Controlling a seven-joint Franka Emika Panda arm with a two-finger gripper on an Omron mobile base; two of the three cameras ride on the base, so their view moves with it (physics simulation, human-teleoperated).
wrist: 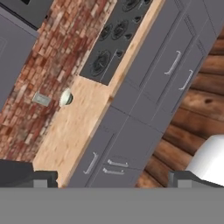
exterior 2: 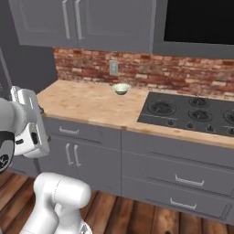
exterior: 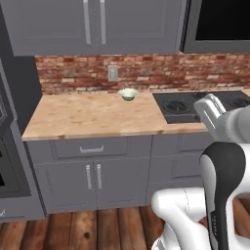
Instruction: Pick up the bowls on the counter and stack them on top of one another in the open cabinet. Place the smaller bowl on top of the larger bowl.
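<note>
The smaller bowl (exterior: pixel 128 94) (exterior 2: pixel 121 88) (wrist: pixel 65 97), pale greenish-white, sits upright on the tan counter (exterior: pixel 88 117) (exterior 2: pixel 87 103) close to the brick backsplash, just below a wall outlet. My gripper (wrist: pixel 112 178) is held in the air in front of the counter, far from the bowl, with its two dark fingertips (wrist: pixel 35 177) wide apart and nothing between them. The larger bowl is out of view. The tall grey cabinet with the oven (exterior: pixel 7 161) stands at the counter's left end; its shelf niche is out of view.
A black cooktop (exterior: pixel 195 105) (exterior 2: pixel 192 114) lies to the right of the bowl. Grey wall cabinets (exterior: pixel 93 24) hang above the counter, and grey drawers and doors (exterior: pixel 93 171) are below it. The floor is wood planks (exterior: pixel 97 229).
</note>
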